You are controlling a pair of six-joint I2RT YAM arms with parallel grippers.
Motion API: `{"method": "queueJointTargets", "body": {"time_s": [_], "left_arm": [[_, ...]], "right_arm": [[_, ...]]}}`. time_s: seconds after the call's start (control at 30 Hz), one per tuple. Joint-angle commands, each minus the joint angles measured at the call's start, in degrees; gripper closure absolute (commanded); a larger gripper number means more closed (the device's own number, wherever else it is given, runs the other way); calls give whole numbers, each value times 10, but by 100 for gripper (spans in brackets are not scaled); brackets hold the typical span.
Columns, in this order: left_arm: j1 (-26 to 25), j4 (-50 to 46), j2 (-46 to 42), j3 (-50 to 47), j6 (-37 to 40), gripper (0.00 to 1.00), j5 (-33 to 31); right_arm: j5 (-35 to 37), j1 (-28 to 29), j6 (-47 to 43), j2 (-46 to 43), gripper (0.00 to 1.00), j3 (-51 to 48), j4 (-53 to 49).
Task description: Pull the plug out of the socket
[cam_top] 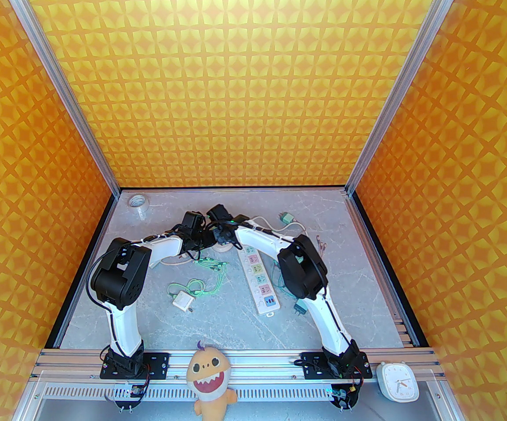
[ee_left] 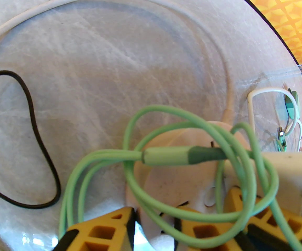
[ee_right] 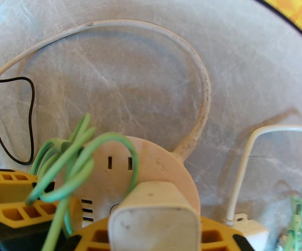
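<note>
Plug (ee_right: 153, 218) at socket's (ee_right: 164, 166) 3 o'clock, clamped by right gripper (ee_right: 154, 237); left gripper (ee_left: 153, 231) apparently pinches socket rim. Pull straight, no rocking; green cable (ee_left: 166, 155) may snag.

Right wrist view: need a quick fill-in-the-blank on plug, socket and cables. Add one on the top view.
1. The white plug sits in a beige socket whose shape is ____.
2. The cable looped across the socket's face is ____ in colour.
3. The thin cable lying on the table at far left is ____ in colour.
4. In the top view, the long power strip lies closest to the ____ arm.

Missing words: round; green; black; right
</note>
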Motion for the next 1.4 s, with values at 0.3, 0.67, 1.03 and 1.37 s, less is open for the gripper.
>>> {"method": "queueJointTargets", "body": {"time_s": [0.3,0.67,1.03,1.37], "left_arm": [[-18,-62,57,-23,16,66,-3],[-35,-77,75,-6,21,66,1],[-35,-86,81,-2,22,68,-6],[-35,-88,81,1,23,68,-6]], "right_arm": [[-100,23,-4,-21,86,-5,1],[42,79,-70,46,86,86,-97],[-52,49,-29,-2,85,26,-32],[-182,0,31,-53,84,-36,46]]}}
